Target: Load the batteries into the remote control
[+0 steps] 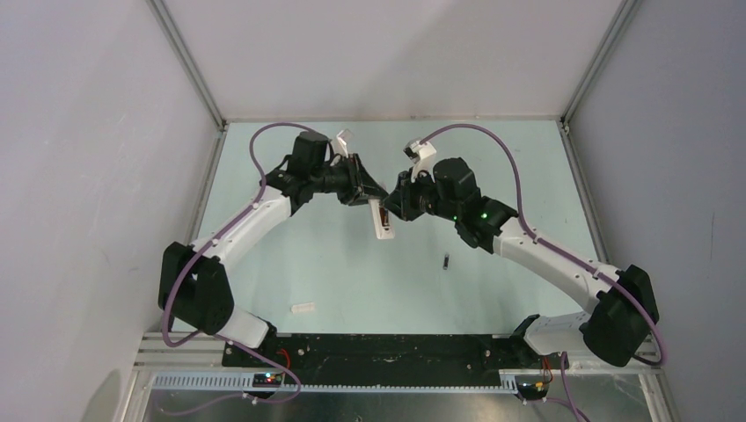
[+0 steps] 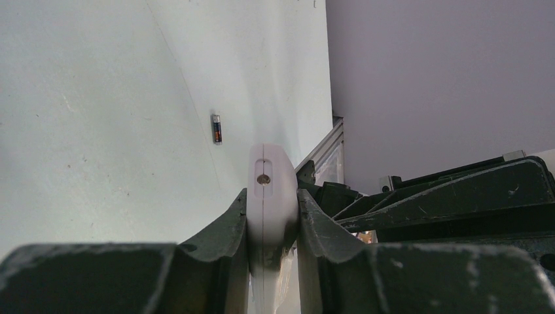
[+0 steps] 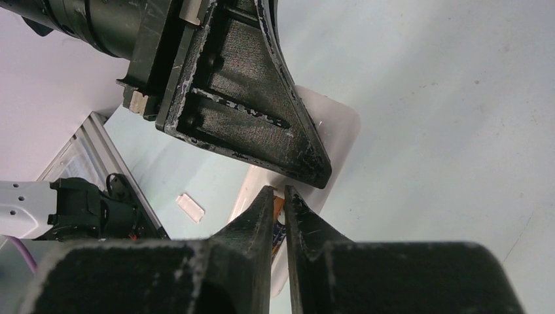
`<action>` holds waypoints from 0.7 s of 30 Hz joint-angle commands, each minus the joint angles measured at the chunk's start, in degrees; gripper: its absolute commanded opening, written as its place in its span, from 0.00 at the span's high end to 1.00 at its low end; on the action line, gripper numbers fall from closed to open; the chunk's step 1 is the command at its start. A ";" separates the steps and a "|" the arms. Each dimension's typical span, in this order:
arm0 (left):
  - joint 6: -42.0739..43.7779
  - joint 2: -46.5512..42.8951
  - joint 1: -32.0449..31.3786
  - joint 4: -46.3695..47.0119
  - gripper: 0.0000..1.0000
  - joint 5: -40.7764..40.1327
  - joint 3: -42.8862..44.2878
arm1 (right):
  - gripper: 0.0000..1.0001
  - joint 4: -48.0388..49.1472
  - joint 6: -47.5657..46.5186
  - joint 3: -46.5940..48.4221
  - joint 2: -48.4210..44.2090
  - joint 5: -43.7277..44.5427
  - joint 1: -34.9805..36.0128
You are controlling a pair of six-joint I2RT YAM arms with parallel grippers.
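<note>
My left gripper (image 1: 368,192) is shut on the white remote control (image 1: 380,220) and holds it on edge above the table's middle; in the left wrist view the remote (image 2: 267,190) is clamped between the jaws (image 2: 273,203). My right gripper (image 1: 393,200) meets the remote from the right. In the right wrist view its narrow jaws (image 3: 279,191) pinch a dark battery (image 3: 279,226) at the remote's (image 3: 327,124) brownish recess. The second battery (image 1: 446,261) lies on the table and also shows in the left wrist view (image 2: 216,128).
A small flat white cover strip (image 1: 303,308) lies near the front left, also visible in the right wrist view (image 3: 190,207). The left gripper's finger (image 3: 255,111) fills the upper part of the right wrist view. Grey walls enclose the table.
</note>
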 commanded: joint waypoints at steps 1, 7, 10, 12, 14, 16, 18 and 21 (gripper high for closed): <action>1.32 -0.18 0.28 0.46 1.00 1.82 2.90 | 0.86 0.41 0.46 2.79 0.87 -3.34 -0.29; 1.05 -0.94 0.53 0.29 1.00 1.48 3.29 | 0.88 -0.09 0.65 2.80 1.61 -5.05 -0.31; 0.63 -1.44 1.10 0.28 1.00 1.30 3.39 | 0.91 -0.30 0.71 2.83 2.03 -5.23 -0.27; 0.20 -1.71 1.52 0.32 1.00 1.59 3.42 | 0.92 -0.53 0.83 2.82 2.31 -5.27 -0.18; -0.11 -2.11 1.90 0.30 1.00 1.61 3.34 | 0.93 -0.64 0.80 2.86 2.55 -5.39 -0.19; -0.35 -2.29 2.25 0.27 1.00 1.79 3.34 | 0.93 -0.43 0.91 2.85 2.77 -5.84 -0.12; -0.63 -2.40 2.41 0.31 1.00 2.07 3.43 | 0.93 -0.23 1.12 2.81 2.97 -6.40 -0.14; -0.86 -2.37 2.55 0.39 1.00 2.52 3.62 | 0.94 0.39 1.59 2.73 3.39 -7.83 -0.23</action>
